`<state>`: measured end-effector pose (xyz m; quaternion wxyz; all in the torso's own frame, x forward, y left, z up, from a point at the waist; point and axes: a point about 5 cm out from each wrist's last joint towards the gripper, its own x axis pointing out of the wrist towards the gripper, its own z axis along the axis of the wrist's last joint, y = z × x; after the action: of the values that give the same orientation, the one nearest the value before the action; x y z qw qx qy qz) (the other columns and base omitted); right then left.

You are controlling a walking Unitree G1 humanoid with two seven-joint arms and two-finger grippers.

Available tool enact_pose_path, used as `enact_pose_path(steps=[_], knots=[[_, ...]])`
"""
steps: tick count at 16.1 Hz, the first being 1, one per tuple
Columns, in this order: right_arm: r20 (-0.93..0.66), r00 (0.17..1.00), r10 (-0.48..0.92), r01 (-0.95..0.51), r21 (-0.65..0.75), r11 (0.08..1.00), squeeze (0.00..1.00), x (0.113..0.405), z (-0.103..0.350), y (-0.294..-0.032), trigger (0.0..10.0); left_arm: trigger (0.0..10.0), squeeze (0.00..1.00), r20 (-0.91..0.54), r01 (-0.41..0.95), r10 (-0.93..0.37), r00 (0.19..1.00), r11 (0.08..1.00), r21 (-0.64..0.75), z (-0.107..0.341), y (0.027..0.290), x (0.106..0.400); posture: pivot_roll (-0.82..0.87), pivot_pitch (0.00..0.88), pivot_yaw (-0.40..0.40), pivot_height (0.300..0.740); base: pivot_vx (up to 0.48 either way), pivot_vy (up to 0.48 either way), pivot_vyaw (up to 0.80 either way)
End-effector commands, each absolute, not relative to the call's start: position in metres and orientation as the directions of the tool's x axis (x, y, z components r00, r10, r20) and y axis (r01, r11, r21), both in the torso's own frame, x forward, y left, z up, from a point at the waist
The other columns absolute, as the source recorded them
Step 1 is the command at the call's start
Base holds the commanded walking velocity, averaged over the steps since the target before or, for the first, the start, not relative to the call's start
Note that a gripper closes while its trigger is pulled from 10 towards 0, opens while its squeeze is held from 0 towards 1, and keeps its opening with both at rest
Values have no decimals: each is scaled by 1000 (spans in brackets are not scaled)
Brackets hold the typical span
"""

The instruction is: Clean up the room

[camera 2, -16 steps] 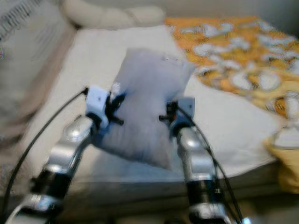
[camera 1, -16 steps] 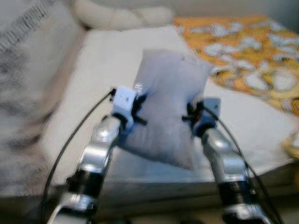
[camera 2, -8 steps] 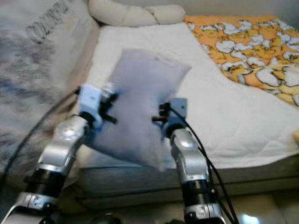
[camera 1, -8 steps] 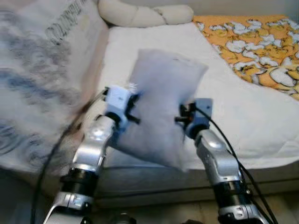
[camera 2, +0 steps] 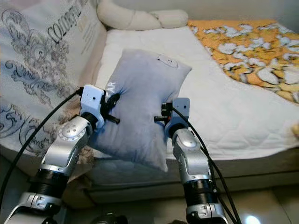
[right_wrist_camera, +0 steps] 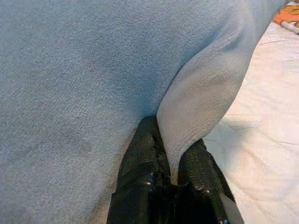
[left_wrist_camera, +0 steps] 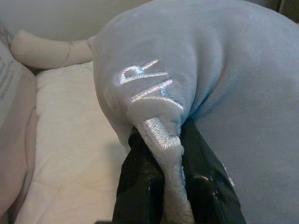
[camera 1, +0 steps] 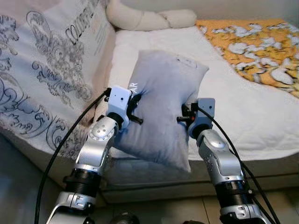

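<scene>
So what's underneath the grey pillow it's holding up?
The pillow hangs between the left end effector and the right end effector, each pinching a fold. Below and behind it lies the white mattress. The mattress part directly behind the pillow is hidden.

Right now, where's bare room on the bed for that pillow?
Bare white mattress runs between the patterned headboard cushion and the orange blanket, below the cream bolster. Both grippers, left and right, pinch the grey pillow.

the pillow (camera 1: 163,107) hangs between left gripper (left_wrist_camera: 161,161) and right gripper (right_wrist_camera: 172,161), before the bed (camera 1: 243,112), with the patterned blanket (camera 1: 261,51) far right.
</scene>
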<state>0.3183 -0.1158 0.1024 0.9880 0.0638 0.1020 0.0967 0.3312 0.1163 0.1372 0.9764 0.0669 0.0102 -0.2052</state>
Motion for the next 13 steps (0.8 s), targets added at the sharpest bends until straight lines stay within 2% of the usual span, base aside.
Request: enact_pose_path(steps=[1, 13], knots=[[-162, 966, 204, -183, 136, 974, 0, 321, 110, -117, 10000, 10000, 0, -12, 392, -394, 919, 909, 139, 145, 115, 334, -40, 0, 46, 740, 262, 0, 0], [-188, 959, 213, -195, 109, 975, 0, 325, 109, -116, 10000, 10000, 0, -17, 391, -393, 920, 910, 140, 145, 115, 338, -42, 0, 45, 740, 274, 0, 0]])
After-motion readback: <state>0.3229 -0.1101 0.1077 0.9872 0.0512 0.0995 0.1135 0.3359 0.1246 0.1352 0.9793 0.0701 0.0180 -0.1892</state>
